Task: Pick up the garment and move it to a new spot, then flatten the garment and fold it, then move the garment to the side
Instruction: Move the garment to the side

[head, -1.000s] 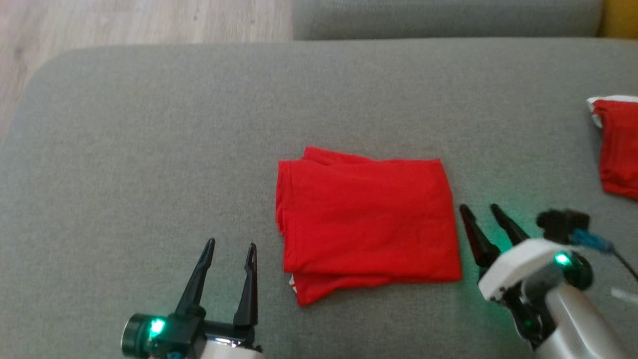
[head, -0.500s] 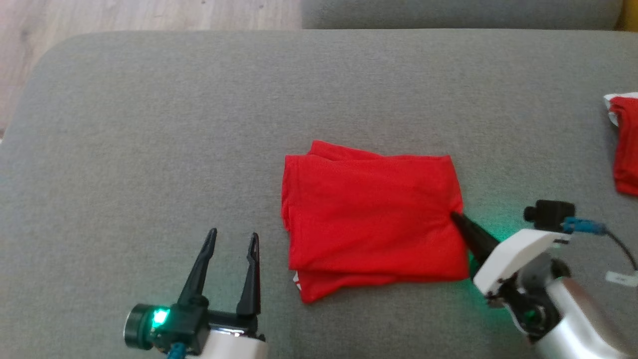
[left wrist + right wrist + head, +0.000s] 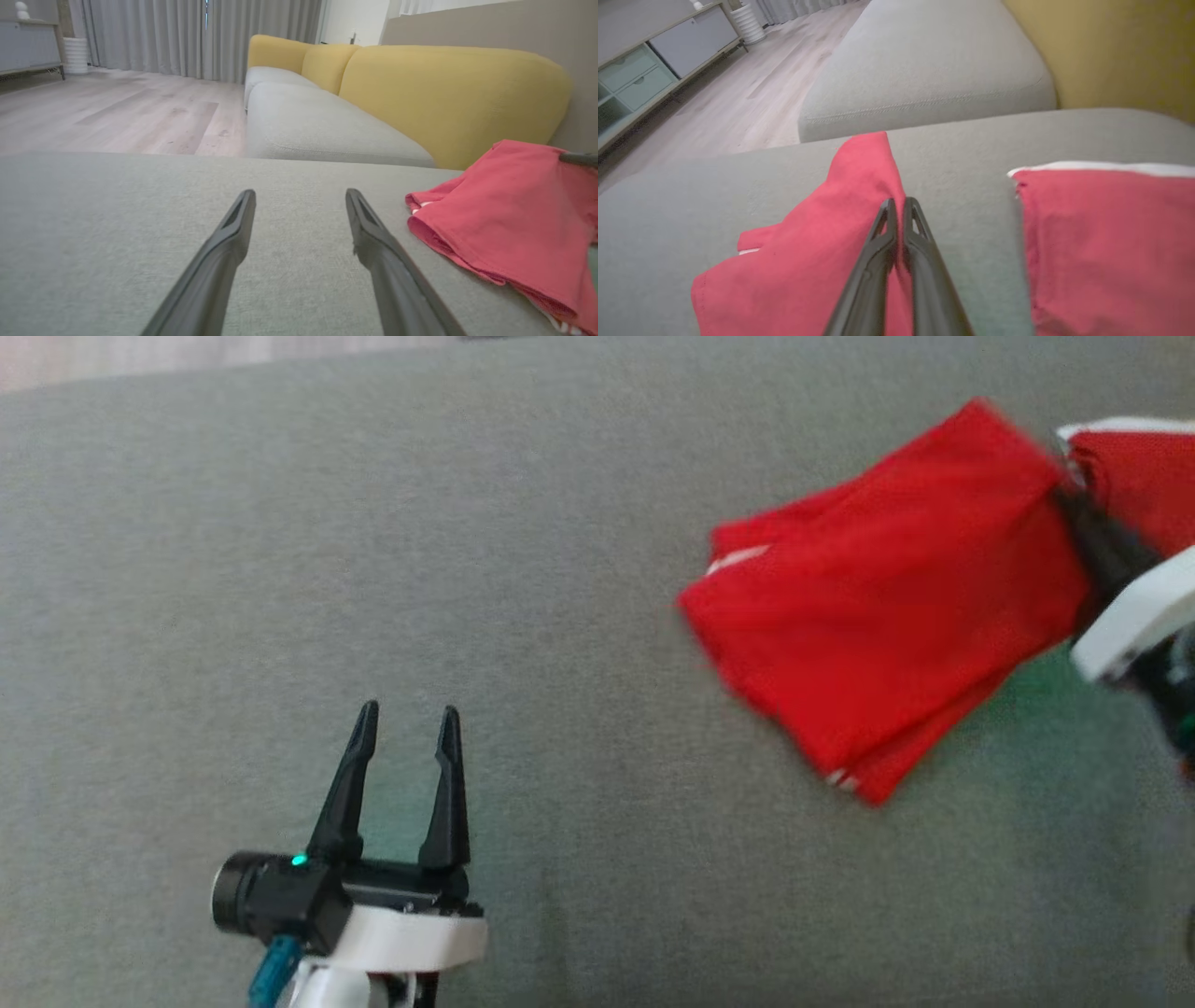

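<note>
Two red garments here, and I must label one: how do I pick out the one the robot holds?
On the grey seat, look right. The folded garment sits askew, one corner pinched in the right tool. The other garment beside it has a white edge and lies free.

A: Head cam?
B: High up, facing down on the grey cushion.
A: Wrist cams?
B: Low, close to it, facing across toward the yellow backrest. All three share the red garment.
</note>
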